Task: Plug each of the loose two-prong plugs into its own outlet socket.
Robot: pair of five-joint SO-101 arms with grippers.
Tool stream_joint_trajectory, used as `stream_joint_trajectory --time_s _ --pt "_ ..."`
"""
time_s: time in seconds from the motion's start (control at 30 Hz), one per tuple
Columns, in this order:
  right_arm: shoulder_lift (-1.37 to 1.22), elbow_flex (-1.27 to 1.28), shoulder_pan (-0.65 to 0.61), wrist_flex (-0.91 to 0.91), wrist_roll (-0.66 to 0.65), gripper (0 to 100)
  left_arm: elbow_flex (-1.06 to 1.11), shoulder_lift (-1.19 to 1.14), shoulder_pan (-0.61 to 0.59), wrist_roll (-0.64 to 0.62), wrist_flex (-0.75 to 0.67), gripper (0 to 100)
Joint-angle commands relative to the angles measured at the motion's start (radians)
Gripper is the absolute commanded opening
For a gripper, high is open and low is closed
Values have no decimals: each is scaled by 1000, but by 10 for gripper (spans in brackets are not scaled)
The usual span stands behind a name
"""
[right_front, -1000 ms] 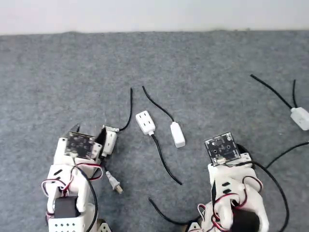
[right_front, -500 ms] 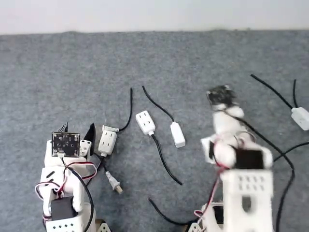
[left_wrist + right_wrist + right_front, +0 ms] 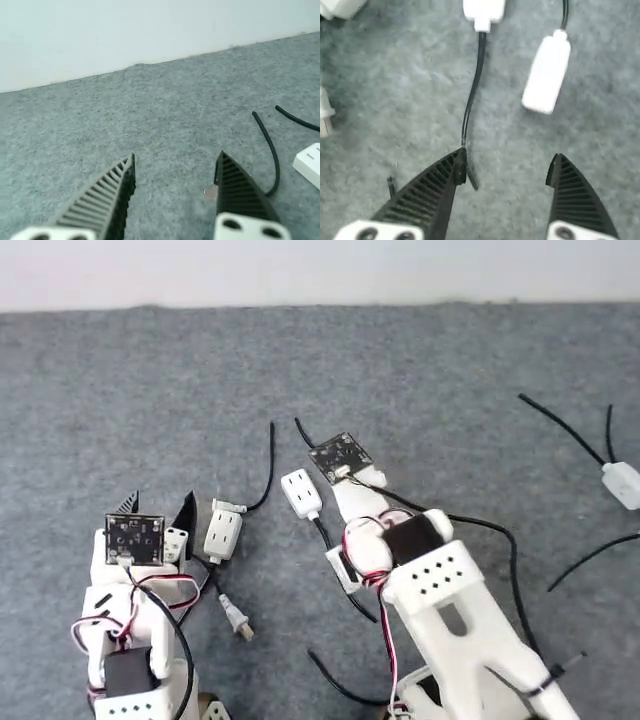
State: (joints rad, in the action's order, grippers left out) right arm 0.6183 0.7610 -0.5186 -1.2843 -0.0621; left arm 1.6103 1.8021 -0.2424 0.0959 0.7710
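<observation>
— Look at the right arm [image 3: 440, 590]: swung from the bench's [image 3: 450, 360] right side to its middle within the last second, now covering a white outlet socket from above.
— Plain from the right wrist, though: slim, flat on the grey surface mid-bench, just ahead of the right gripper [image 3: 510, 156], fingers spread, gripping nothing.
— And the left gripper [image 3: 158, 502]?
— Unmoved since half a second ago near the front-left corner, fingers apart too, just beside an outlet socket [image 3: 222, 532]. Mid-bench, another outlet socket [image 3: 300, 492]; by the front edge, a loose two-prong plug [image 3: 237, 618].
</observation>
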Motion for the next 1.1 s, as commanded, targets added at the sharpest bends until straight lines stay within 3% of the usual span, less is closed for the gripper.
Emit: stream_joint_trajectory --time_s 0.0,0.2,0.3,0.4,0.5,0.73,1.07 --pt "-42 -32 -13 82 15 263 -110 -170 -5 -20 -43 246" --pt "-130 -17 -16 111 20 263 -263 -687 -57 -43 -213 246" --pt "-183 -17 -18 111 21 263 -394 -970 -37 -38 -218 246" --pt "-209 -20 -15 102 21 263 -561 -1221 23 6 -107 246" --pt "-209 -18 -25 104 21 263 -751 -1401 89 31 95 246" --pt "-209 -18 -42 104 20 263 -1061 -1513 224 18 632 246" --pt "-219 -17 5 104 18 263 -1035 -1465 233 18 736 243"
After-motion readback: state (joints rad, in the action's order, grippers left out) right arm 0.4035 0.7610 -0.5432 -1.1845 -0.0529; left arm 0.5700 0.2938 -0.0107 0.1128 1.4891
